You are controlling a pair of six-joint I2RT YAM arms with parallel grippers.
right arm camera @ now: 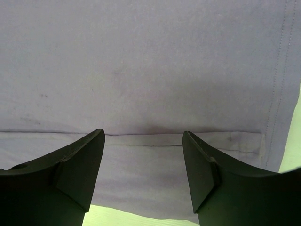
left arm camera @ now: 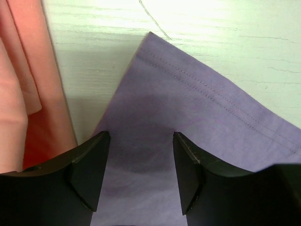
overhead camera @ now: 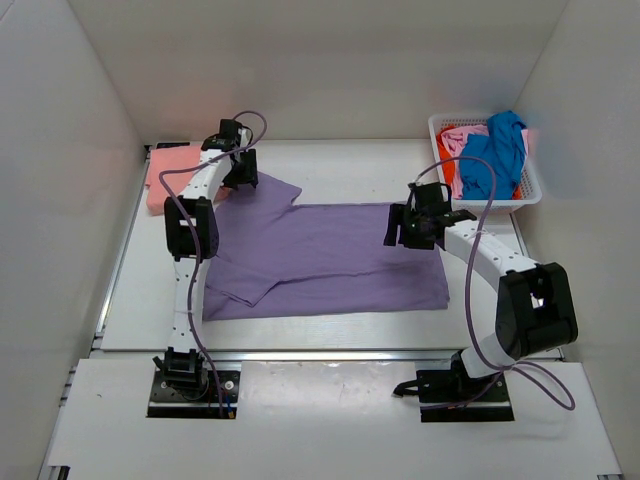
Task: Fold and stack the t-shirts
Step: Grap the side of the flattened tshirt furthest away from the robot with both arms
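Observation:
A lavender-purple t-shirt (overhead camera: 320,262) lies partly folded on the white table (overhead camera: 340,170), one sleeve reaching toward the far left. My left gripper (overhead camera: 240,172) is open and hovers over that sleeve's corner (left arm camera: 188,94), nothing between its fingers (left arm camera: 89,169). My right gripper (overhead camera: 398,228) is open over the shirt's right hem edge (right arm camera: 150,141), empty. A folded salmon-pink t-shirt (overhead camera: 168,172) lies at the far left; it also shows in the left wrist view (left arm camera: 23,94). Blue (overhead camera: 495,150), orange-red (overhead camera: 452,134) and pink (overhead camera: 457,180) shirts fill the basket.
The white lattice basket (overhead camera: 532,180) stands at the far right corner. White walls enclose the table on three sides. The purple cable of each arm loops above the shirt.

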